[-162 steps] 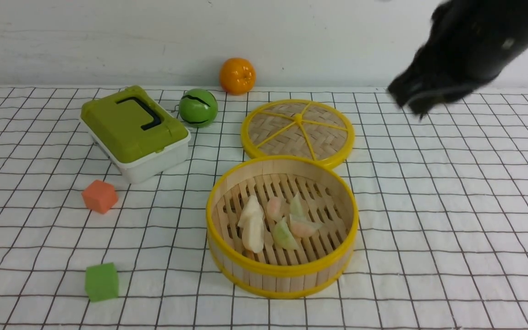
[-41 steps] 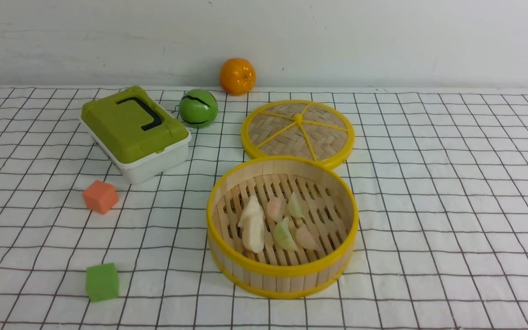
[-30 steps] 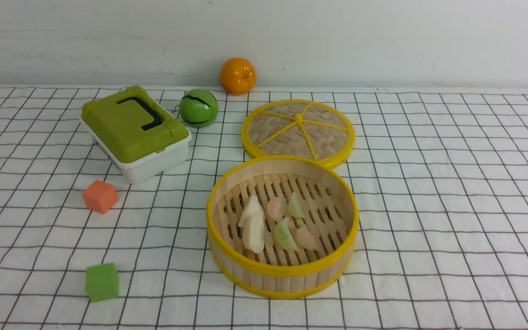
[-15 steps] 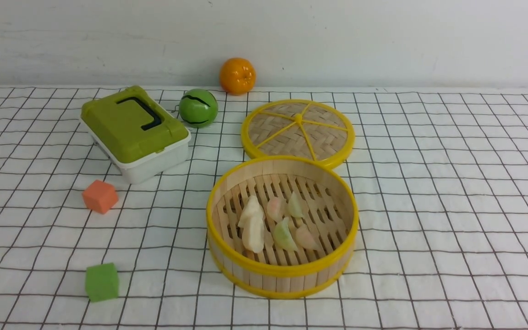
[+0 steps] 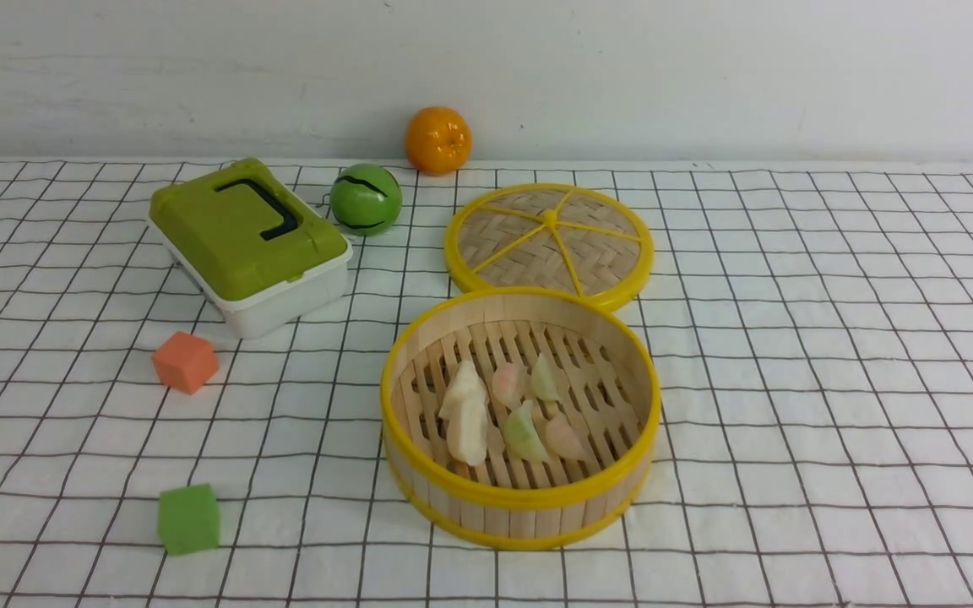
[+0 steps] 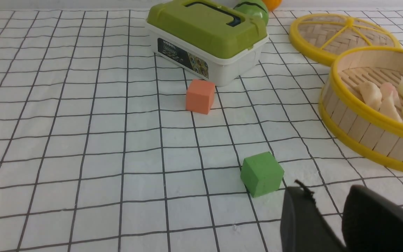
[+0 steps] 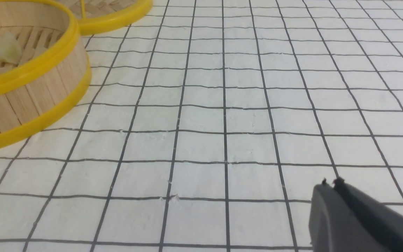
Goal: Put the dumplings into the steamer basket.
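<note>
1. Six small crescent-shaped toy dumplings [image 5: 508,404], translucent white, pinkish and pale green, lie clustered on the slatted floor of the round bamboo steamer basket with yellow rims [image 5: 520,498]; none shows on the cloth, so the task looks done
2. The flat woven lid with yellow spokes [image 5: 549,243] lies just behind the basket, set aside so the basket's mouth is open from above
3. On the black-gridded white tablecloth [image 5: 833,380], an orange foam cube [image 5: 185,361], a green foam cube [image 5: 188,518], a green-lidded white plastic box [image 5: 248,243], a green ball [image 5: 366,198] and a toy orange [image 5: 437,139] sit to the left and behind, apart from the basket
4. The left gripper [image 6: 327,206] hangs near the green cube, jaws parted, holding nothing; the right gripper [image 7: 330,183] hangs over bare cloth, pinched closed and empty; both are clear of the basket
</note>
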Controlling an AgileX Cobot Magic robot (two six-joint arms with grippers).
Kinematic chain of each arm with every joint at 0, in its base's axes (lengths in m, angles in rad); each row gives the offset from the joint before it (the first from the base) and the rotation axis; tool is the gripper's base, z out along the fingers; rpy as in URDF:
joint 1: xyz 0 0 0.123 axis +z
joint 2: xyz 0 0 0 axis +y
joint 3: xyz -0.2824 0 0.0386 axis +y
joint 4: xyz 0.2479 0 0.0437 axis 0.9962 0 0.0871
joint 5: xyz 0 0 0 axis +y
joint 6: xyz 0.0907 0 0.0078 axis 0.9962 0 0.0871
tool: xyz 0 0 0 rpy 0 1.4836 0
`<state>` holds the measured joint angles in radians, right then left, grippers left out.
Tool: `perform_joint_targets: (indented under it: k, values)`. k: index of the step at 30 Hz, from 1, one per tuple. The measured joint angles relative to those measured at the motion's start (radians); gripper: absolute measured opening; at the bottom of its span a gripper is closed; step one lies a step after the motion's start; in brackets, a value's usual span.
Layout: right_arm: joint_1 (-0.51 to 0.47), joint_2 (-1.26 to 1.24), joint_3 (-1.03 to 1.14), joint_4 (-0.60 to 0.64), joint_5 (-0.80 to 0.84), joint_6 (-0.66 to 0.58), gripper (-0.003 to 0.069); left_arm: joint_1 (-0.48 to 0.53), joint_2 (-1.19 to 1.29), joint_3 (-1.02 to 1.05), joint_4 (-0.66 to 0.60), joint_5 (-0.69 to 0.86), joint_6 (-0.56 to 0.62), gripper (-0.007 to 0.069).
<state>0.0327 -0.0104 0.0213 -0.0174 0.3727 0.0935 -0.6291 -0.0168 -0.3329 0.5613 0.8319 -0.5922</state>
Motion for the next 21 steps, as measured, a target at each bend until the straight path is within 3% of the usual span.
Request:
perform_joint_targets:
  k: [6,11,16,21]
  values:
    - [0.000,0.000,0.000,0.000,0.001,0.000,-0.0001,0.091,0.000,0.056,-0.005,0.000,0.000,0.0188]
    - [0.000,0.000,-0.001,0.000,0.003,0.000,-0.0001,0.300,0.000,0.063,-0.044,-0.084,0.038,0.0198]
    - [0.000,0.000,-0.001,0.000,0.003,0.000,0.0000,0.445,0.000,0.066,-0.204,-0.255,0.171,0.0206]
    - [0.000,0.000,-0.001,0.000,0.003,0.000,0.0006,0.479,0.000,0.122,-0.431,-0.367,0.362,0.0210]
